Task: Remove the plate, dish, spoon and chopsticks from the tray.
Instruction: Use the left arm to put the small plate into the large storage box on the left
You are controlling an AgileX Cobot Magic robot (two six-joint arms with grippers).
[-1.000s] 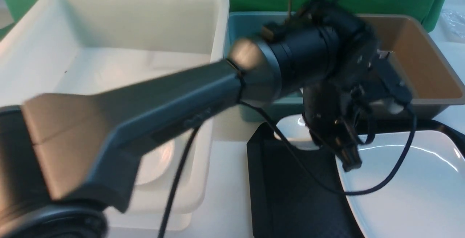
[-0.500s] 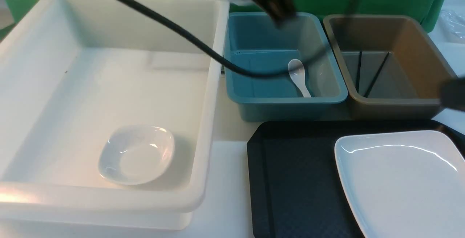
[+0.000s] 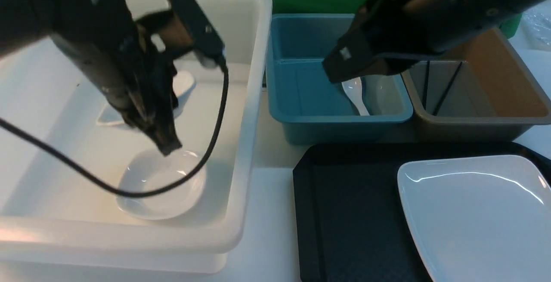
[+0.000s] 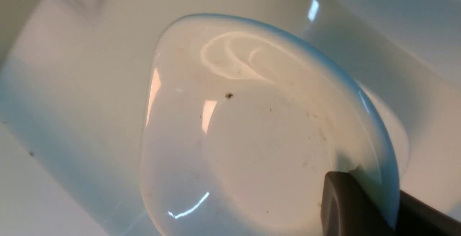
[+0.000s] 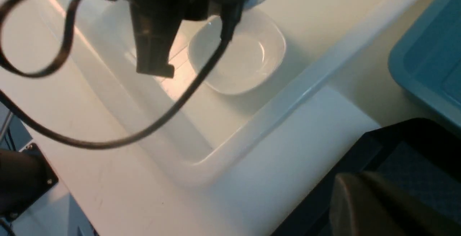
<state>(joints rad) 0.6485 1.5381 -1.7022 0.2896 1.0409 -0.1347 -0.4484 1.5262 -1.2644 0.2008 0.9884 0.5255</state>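
Dish [image 3: 184,85], tilted, sits clamped by its rim in the left end effector [image 3: 167,145] (above the white bin [image 3: 247,114]).

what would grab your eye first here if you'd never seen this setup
The left gripper hangs over the big white bin with a small white dish pinched by its rim, above a second dish lying on the bin floor. Next comes the large white plate, alone on the black tray at front right, with the right arm looming over the blue bin.
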